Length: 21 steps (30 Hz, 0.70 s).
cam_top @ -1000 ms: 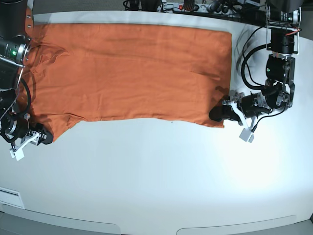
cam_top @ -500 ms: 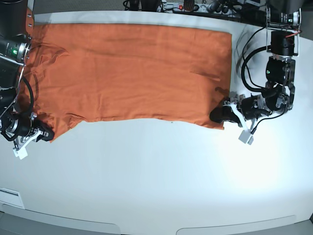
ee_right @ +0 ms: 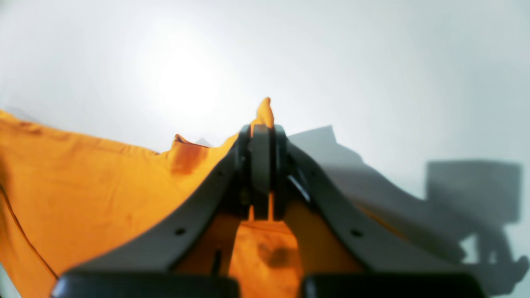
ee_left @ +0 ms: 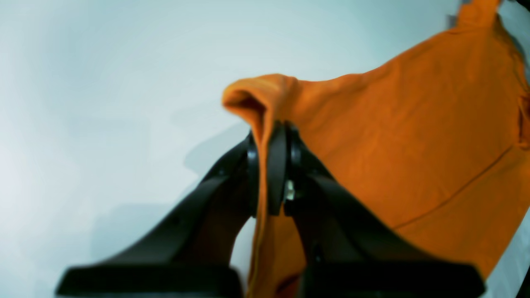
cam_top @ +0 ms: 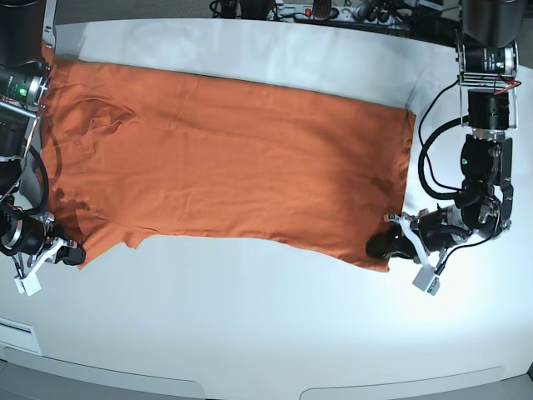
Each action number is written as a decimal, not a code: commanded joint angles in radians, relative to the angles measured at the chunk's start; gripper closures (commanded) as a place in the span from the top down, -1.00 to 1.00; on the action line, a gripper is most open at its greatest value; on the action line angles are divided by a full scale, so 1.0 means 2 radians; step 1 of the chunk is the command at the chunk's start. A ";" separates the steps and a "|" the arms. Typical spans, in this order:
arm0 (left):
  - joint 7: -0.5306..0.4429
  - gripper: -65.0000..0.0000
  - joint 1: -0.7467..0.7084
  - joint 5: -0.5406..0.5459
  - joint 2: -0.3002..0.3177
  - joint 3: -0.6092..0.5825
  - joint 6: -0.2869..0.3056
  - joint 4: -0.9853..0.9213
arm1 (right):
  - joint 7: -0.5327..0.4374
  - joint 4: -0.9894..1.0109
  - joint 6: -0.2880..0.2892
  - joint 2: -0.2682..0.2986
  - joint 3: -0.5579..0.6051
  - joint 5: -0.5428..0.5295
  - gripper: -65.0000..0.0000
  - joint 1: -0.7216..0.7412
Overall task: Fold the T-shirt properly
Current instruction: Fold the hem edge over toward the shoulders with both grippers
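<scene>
The orange T-shirt [cam_top: 225, 167] is spread out over the white table [cam_top: 266, 325], its near edge held up by both grippers, neck end at the left, hem at the right. My left gripper [cam_top: 381, 247] is shut on the T-shirt's near hem corner; in the left wrist view [ee_left: 271, 165] a fold of the T-shirt [ee_left: 414, 145] stands pinched between the black fingers. My right gripper [cam_top: 73, 252] is shut on the near sleeve's edge; in the right wrist view [ee_right: 261, 165] the T-shirt [ee_right: 103, 178] is pinched there. The white tag is not visible.
Cables and a power strip [cam_top: 316, 10] lie along the table's far edge. Both arm bases [cam_top: 487, 50] stand at the far corners. White table surface fills the near half.
Both grippers have pulled the T-shirt's near edge toward the table's front, about 30 to 60 pixels in the base view. The cloth now lies lower and slanted, more stretched out.
</scene>
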<state>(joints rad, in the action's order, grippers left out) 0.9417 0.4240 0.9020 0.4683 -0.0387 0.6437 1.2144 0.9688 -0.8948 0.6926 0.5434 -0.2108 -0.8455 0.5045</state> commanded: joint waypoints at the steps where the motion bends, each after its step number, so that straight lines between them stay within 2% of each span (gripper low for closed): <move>1: -0.006 -1.00 0.015 0.024 0.007 0.004 0.023 0.007 | -0.007 -0.021 0.003 0.015 -0.002 -0.012 -1.00 0.010; 8: 0.059 -1.00 0.010 0.125 0.011 0.004 0.027 0.008 | 0.006 -0.146 0.003 0.035 -0.002 -0.041 -1.00 -0.079; 11: 0.060 -1.00 0.010 0.145 0.019 0.004 0.027 0.008 | 0.006 -0.204 0.003 0.044 -0.002 -0.041 -1.00 -0.125; 14: 0.083 -1.00 0.010 0.166 0.030 0.004 0.027 0.015 | 0.006 -0.243 0.003 0.059 -0.003 -0.041 -1.00 -0.159; 17: 0.091 -1.00 0.010 0.173 0.051 0.004 0.027 0.026 | 0.006 -0.261 0.003 0.076 -0.003 -0.041 -1.00 -0.183; 21: 0.091 -1.00 0.010 0.190 0.075 0.004 0.027 0.030 | 0.006 -0.266 0.003 0.082 -0.005 -0.045 -1.00 -0.198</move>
<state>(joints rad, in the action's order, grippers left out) 1.1427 0.4156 1.2587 0.6006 -0.0391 0.6895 1.2572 0.9997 -1.4090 0.6960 0.6807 -0.2089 -0.9154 0.0875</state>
